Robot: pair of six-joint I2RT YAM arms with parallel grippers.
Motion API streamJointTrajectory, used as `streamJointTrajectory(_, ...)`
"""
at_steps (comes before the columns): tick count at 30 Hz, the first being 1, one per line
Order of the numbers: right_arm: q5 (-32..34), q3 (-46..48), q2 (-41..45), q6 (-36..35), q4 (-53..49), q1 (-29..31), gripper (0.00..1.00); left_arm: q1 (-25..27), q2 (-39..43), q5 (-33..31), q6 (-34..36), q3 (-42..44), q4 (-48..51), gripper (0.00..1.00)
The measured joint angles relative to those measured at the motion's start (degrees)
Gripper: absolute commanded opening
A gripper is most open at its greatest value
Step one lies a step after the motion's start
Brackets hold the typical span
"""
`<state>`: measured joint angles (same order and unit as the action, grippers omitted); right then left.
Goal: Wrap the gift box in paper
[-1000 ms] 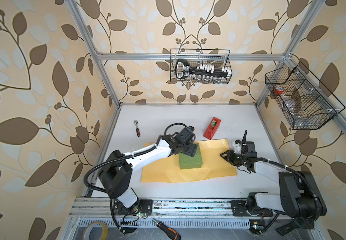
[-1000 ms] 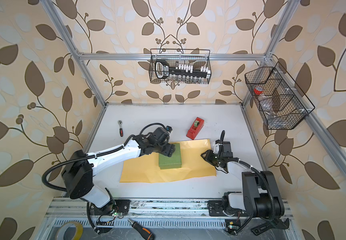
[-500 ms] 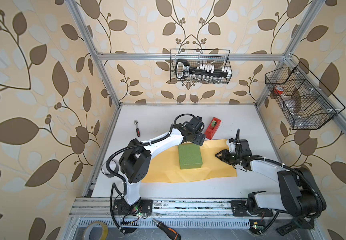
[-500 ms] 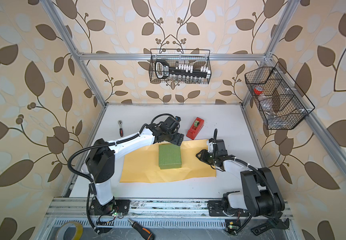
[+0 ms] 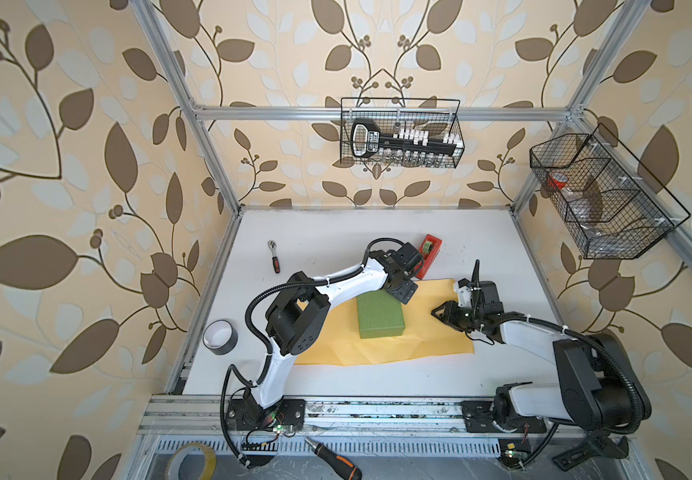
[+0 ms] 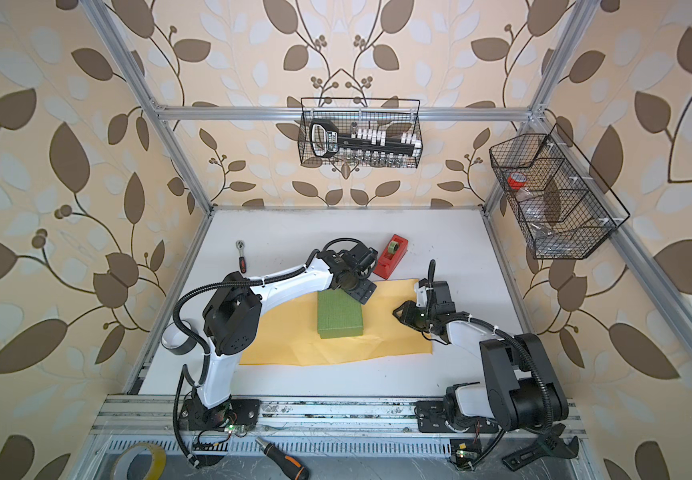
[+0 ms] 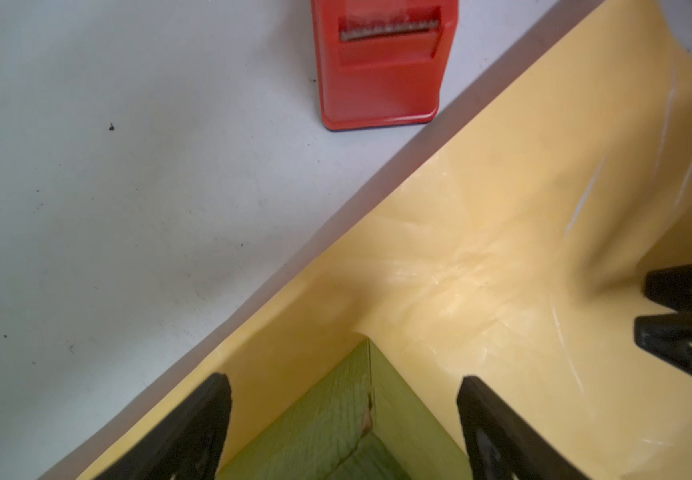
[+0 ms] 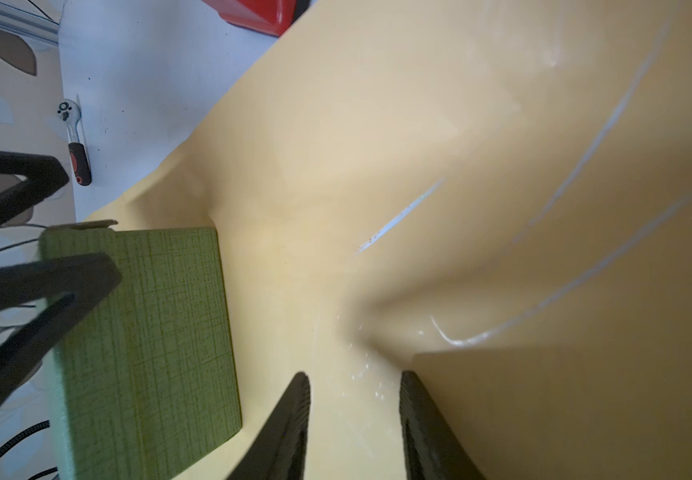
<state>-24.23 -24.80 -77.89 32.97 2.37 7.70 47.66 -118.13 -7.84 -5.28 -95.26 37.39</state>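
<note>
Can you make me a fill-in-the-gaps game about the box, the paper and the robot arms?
1. The gift box lying on the yellow paper is coloured ____.
2. The tape dispenser on the table just off the paper's far edge is coloured ____.
3. The left gripper, at the box's far corner, has its jaws ____.

Missing words: green; red; open.

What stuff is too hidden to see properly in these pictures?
- Paper under the gift box: hidden by the box in both top views.
- Tape dispenser: partly behind the left arm in a top view; cut off by the left wrist view's edge.
- Wall basket contents: blurred behind mesh in both top views.
- Yellow tape roll: cut off by both top views' bottom edge.
</note>
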Motion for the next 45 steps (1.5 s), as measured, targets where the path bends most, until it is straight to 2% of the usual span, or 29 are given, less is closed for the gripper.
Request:
streamJointTrajectory(12, 0.0, 0.3, 0.0, 0.0, 0.4, 0.0, 0.37, 0.0, 0.0, -1.9, 4.3, 6.3, 0.2, 0.89)
streamJointTrajectory(20, 0.0, 0.3, -0.1, 0.0, 0.6, -0.1, 0.37, 0.0, 1.6, -1.3, 2.7, 7.0, -0.3, 0.90)
streamJointTrajectory(25, 0.0, 0.3, -0.2, 0.0, 0.8, -0.3, 0.37, -1.0, 10.6, -0.8, -3.4, 12.4, -4.9, 0.88)
streamJointTrajectory(29, -0.2, 0.3, -0.4, 0.0, 1.0, -0.5, 0.37, -5.0, 23.6, 2.4, -10.7, 23.2, -6.7, 0.85)
streamJointTrajectory(33, -0.4, 0.3, -1.0, 0.0, 2.0, -0.7, 0.37, -11.7, 36.8, 9.0, -18.3, 37.5, -8.8, 0.86)
streamJointTrajectory(35, -0.6, 0.3, -1.3, 0.0, 2.6, -0.7, 0.37, -12.5, 40.9, 12.4, -21.7, 43.4, -9.4, 0.86)
streamJointTrajectory(40, -1.0, 0.3, -1.8, 0.0, 3.6, -0.7, 0.37, -11.4, 41.3, 20.9, -28.7, 49.1, -12.3, 0.79)
streamJointTrajectory(45, -1.1, 0.3, -2.1, 0.0, 4.0, -0.7, 0.37, -11.3, 39.0, 24.4, -32.8, 49.3, -17.7, 0.74)
